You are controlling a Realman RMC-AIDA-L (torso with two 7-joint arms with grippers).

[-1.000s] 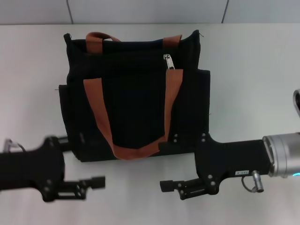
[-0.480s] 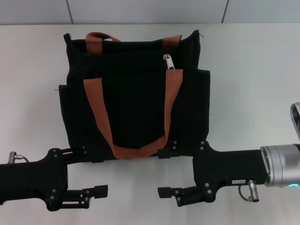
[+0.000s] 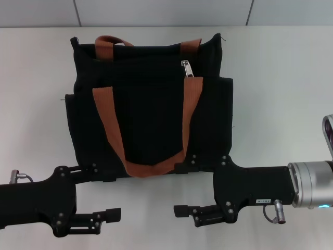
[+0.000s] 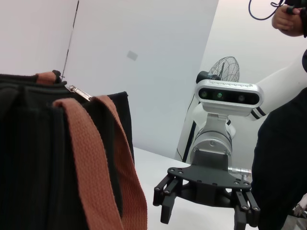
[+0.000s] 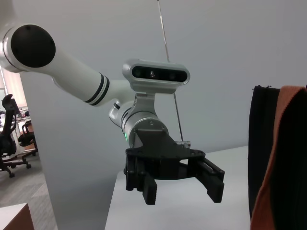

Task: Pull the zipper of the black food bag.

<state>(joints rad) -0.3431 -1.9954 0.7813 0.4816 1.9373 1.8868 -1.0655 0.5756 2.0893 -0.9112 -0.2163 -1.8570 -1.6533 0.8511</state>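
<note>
Bag front and centre: the black food bag (image 3: 151,109) stands on the white table (image 3: 281,88), its zipper (image 3: 186,68) resting at the top edge just above the right-hand orange strap (image 3: 190,112). From the head camera, left claw (image 3: 106,216) and right claw (image 3: 182,211) hover low in front of the bag, touching nothing. The wrist cameras show the fingers spread: left wrist sees the right claw (image 4: 206,208) open, right wrist sees the left claw (image 5: 180,189) open too.

left pincer (image 3: 106,188) shifted rightward, lower | right pincer (image 3: 183,191) edged lower
</note>
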